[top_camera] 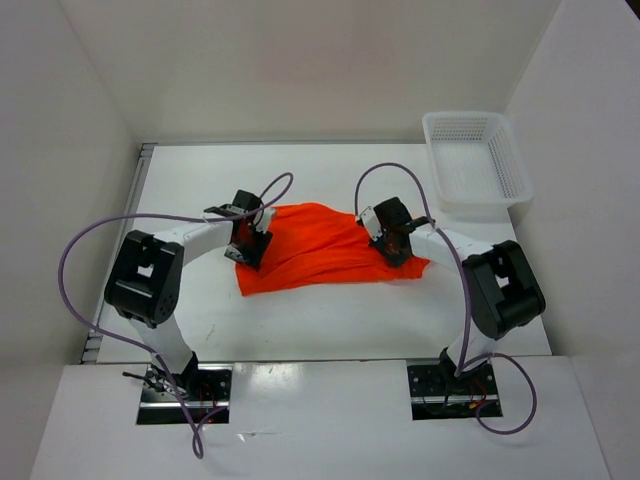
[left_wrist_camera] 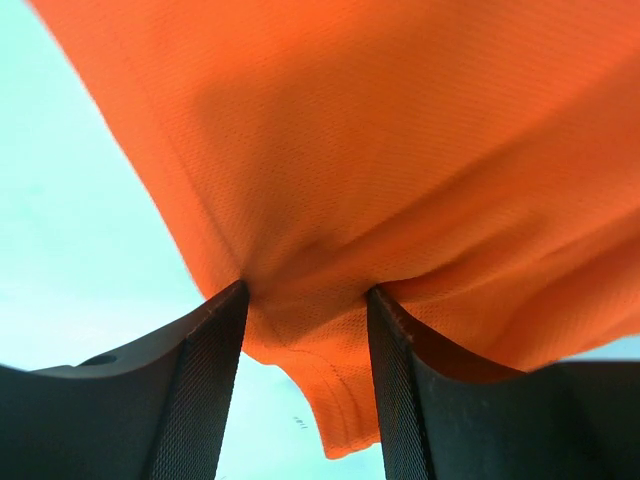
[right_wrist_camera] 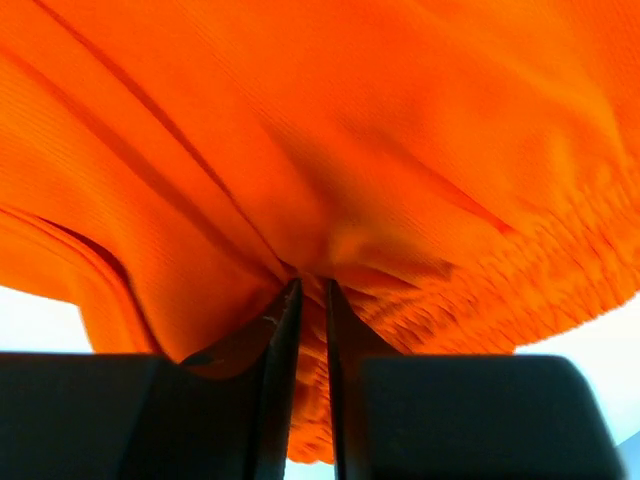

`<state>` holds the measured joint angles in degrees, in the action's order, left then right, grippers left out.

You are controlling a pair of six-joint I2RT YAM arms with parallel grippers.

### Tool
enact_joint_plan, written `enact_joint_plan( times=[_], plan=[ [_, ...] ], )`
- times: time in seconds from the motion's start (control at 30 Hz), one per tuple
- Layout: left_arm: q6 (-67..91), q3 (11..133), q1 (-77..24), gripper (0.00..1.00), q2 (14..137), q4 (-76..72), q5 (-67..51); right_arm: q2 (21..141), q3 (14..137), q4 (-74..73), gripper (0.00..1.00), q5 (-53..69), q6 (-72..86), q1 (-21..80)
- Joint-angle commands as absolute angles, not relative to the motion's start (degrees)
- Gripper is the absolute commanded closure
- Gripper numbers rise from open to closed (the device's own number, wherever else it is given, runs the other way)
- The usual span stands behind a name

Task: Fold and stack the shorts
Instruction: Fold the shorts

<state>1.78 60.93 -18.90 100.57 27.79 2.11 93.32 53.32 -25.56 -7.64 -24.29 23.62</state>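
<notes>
The bright orange shorts (top_camera: 325, 248) lie spread across the middle of the table. My left gripper (top_camera: 248, 243) is at their left edge. In the left wrist view the left gripper (left_wrist_camera: 305, 295) has its jaws partly apart, with a hem fold of the shorts (left_wrist_camera: 330, 380) loose between them. My right gripper (top_camera: 396, 240) is on the right part of the shorts. In the right wrist view the right gripper (right_wrist_camera: 310, 290) has its jaws nearly together, pinching the gathered waistband of the shorts (right_wrist_camera: 420, 280). The white drawstring is hidden.
A white plastic basket (top_camera: 475, 160) stands at the back right corner of the table. White walls enclose the table on the left, back and right. Purple cables loop above both arms.
</notes>
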Motion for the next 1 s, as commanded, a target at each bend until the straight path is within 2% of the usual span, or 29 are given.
enact_joint_plan(
  times=[0.0, 0.03, 0.07, 0.13, 0.3, 0.37, 0.5, 0.6, 0.67, 0.73, 0.83, 0.97],
  plan=[
    [0.0, 61.24, -15.73, 0.42, 105.73, 33.47, 10.82, 89.39, 57.11, -27.16, 0.78, -6.68, -20.67, 22.77],
    [0.0, 62.56, -15.73, 0.42, 105.73, 34.62, 9.77, 88.78, 60.7, -27.94, 0.74, -6.16, -19.61, 21.11],
    [0.0, 63.88, -15.73, 0.42, 105.04, 35.67, 7.58, 88.77, 62.39, -28.99, 0.65, -4.06, -18.64, 20.05],
    [0.0, 66.95, -15.73, 0.42, 102.31, 37.0, 6.07, 88.77, 65.55, -32.32, 0.61, -2.73, -16.27, 17.59],
    [0.0, 71.02, -16.52, 0.42, 96.86, 41.83, 6.06, 87.11, 63.99, -36.91, 0.61, -1.5, -16.79, 15.21],
    [0.0, 71.02, -17.66, 0.41, 95.28, 43.41, 6.06, 87.1, 63.98, -39.89, 0.57, 0.95, -17.4, 13.28],
    [0.0, 64.53, -19.51, 0.41, 91.58, 47.37, 4.58, 87.71, 61.79, -43.06, 0.52, 7.81, -19.24, 6.26],
    [0.0, 60.13, -20.03, 0.41, 89.65, 47.9, 2.73, 87.71, 60.65, -44.21, 0.47, 11.95, -20.48, 5.01],
    [0.0, 57.49, -20.65, 0.39, 89.65, 46.07, 3.25, 88.24, 60.04, -41.15, 0.38, 11.95, -18.81, 3.26],
    [0.0, 57.48, -20.65, 0.32, 90.43, 44.57, 3.77, 89.82, 60.03, -39.65, 0.28, 12.65, -18.2, 2.03],
    [0.0, 59.76, -21.18, 0.32, 91.93, 44.56, 2.55, 91.67, 60.56, -37.89, 0.2, 15.11, -18.72, 1.32],
    [0.0, 62.57, -21.7, 0.31, 91.93, 44.56, 3.16, 95.17, 61.08, -35.17, 0.17, 15.73, -18.72, 1.32]
  ],
)
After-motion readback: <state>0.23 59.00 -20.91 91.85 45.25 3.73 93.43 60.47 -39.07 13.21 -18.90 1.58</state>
